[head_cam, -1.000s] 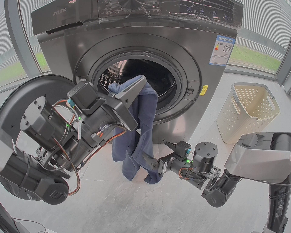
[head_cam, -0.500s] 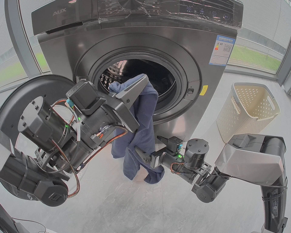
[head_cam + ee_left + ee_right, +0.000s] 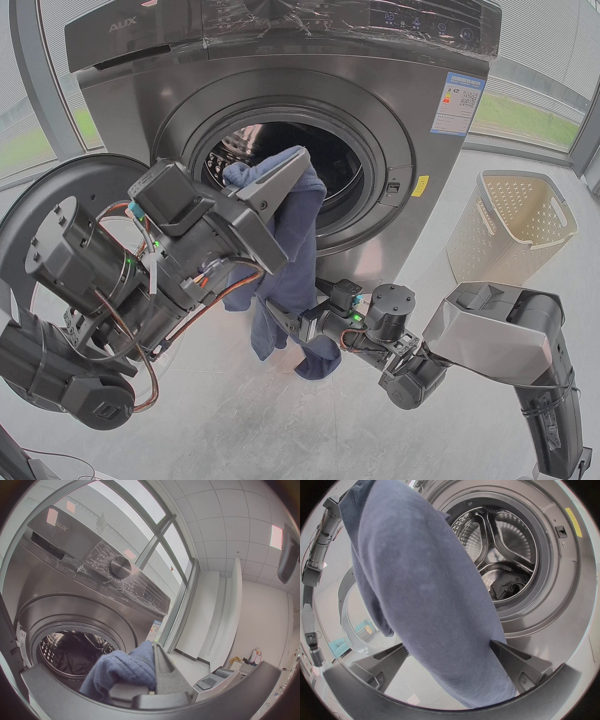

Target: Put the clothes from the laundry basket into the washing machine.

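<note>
One blue garment [image 3: 294,250] hangs from the left pincer [image 3: 275,172], which pinches its top fold just in front of the washing machine's [image 3: 387,106] open port. The right pincer [image 3: 450,664] is spread, with one finger on either side of the garment's lower part. One dark garment [image 3: 507,587] lies inside the drum. One laundry basket [image 3: 512,231] stands on the floor to the right of the machine.

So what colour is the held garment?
The garment is plain dark blue; right wrist view shows it best.
</note>
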You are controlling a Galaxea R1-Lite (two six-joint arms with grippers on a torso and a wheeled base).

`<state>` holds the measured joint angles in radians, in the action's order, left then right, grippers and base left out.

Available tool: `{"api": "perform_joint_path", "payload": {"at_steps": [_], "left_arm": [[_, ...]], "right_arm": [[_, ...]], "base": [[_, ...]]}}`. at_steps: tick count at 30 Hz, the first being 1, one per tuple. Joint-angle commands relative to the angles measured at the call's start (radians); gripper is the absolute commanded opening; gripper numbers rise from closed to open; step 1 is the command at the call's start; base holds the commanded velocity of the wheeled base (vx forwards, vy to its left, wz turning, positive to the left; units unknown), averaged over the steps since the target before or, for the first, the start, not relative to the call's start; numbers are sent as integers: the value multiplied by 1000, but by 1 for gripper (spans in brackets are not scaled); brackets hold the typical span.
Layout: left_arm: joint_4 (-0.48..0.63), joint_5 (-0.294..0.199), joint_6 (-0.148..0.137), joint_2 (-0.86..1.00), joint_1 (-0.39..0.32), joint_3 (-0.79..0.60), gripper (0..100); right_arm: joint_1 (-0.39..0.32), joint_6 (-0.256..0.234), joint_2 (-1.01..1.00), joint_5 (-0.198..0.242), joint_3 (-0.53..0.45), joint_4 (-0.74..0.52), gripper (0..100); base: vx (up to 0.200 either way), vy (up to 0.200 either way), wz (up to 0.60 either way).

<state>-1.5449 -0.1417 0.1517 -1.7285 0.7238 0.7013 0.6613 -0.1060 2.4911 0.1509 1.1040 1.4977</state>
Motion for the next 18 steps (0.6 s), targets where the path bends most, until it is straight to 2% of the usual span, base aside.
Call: {"api": "perform_joint_path", "payload": {"at_steps": [1,6,7,15,18], "left_arm": [[2,-1,0,12,0,0,0],[0,-1,0,12,0,0,0],[0,1,2,14,-1,0,0],[-4,1,6,17,-17,-17,0],[-4,4,9,32,-40,-34,0]], "right_arm": [[-2,-1,42,-1,50,3,100],[1,-1,52,-4,74,4,100],[3,-1,52,-5,79,4,0],[-14,-3,34,-13,69,15,0],[-37,-9,2,-36,48,24,0]], "base": [[0,0,0],[0,0,0],[0,0,0],[0,0,0],[0,0,0]]}}
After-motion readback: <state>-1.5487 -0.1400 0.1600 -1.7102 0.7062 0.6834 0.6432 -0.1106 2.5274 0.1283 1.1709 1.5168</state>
